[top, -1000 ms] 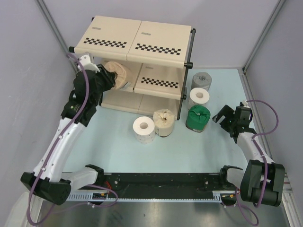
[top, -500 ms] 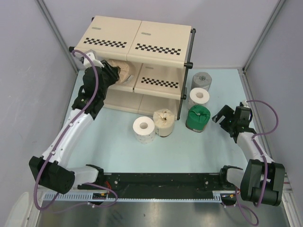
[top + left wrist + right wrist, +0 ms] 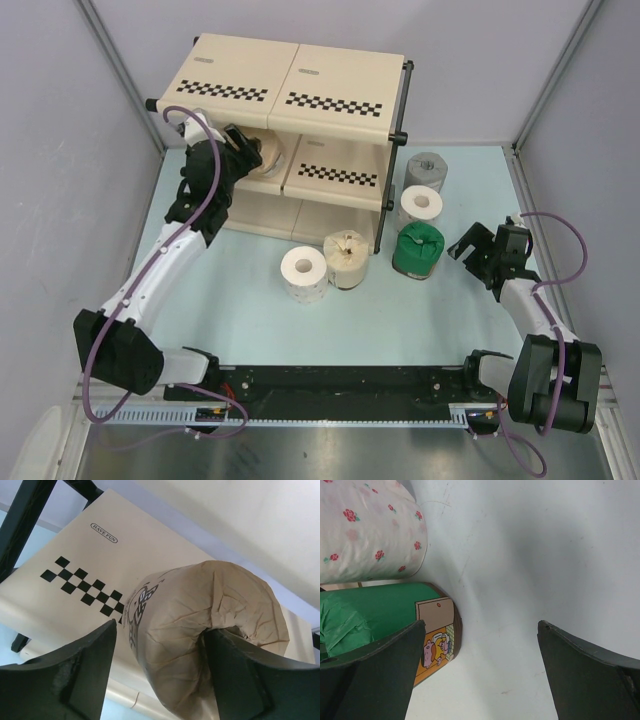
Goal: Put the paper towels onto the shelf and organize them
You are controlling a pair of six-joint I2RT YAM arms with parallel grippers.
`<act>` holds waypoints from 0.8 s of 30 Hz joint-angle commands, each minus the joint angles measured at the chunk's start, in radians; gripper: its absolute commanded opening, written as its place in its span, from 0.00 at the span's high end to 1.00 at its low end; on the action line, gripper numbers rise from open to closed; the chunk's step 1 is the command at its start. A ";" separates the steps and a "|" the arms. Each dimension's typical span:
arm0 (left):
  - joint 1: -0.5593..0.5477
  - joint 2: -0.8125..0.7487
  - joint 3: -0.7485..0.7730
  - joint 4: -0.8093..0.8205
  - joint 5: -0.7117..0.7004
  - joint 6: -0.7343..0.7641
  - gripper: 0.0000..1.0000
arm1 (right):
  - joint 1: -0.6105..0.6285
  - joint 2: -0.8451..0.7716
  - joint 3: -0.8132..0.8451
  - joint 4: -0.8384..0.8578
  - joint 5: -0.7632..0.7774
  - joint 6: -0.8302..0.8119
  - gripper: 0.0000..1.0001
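the wrapped tan roll (image 3: 264,152) is sitting inside the shelf (image 3: 330,82), in the left half of the middle tier just under the top panel, its crinkled paper end (image 3: 235,610) turned outward. whether it is resting on the panel below cannot be told. the left gripper (image 3: 244,150) is reaching into that bay from the left and is opening at the roll: in the left wrist view both dark fingers (image 3: 75,675) are spread apart, with a beige panel and its black chequered strip (image 3: 85,587) behind. the other five rolls are standing on end on the pale blue table (image 3: 420,320) outside the shelf. a white roll (image 3: 303,272) and a second tan roll (image 3: 346,258) are touching each other in front of the shelf's right half. to the right of the black corner post (image 3: 385,205), three are forming a line running away from the arms: the green-wrapped roll (image 3: 417,248) nearest, the flower-printed white roll (image 3: 421,206) just behind it, and the grey roll (image 3: 427,170) at the back. the right gripper (image 3: 478,248) is hovering low just right of the green-wrapped roll with its fingers spread wide and nothing between them. in its wrist view the green wrapper (image 3: 370,610) is lying beside the left finger (image 3: 375,680), with the flower-printed roll (image 3: 365,530) beyond it.
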 commanded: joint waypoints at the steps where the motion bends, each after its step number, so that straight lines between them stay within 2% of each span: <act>1: 0.009 -0.005 0.011 0.038 0.004 -0.012 0.21 | 0.000 0.004 0.025 0.023 -0.017 0.003 0.02; 13: 0.012 -0.074 0.019 0.049 0.057 -0.010 0.13 | 0.000 0.012 0.025 0.028 -0.026 0.006 0.02; 20: 0.015 -0.104 0.032 0.026 0.082 -0.010 0.12 | 0.000 0.016 0.025 0.028 -0.033 0.006 0.02; 24: 0.015 -0.175 -0.015 -0.007 0.103 -0.012 0.12 | 0.000 0.015 0.025 0.026 -0.035 0.006 0.02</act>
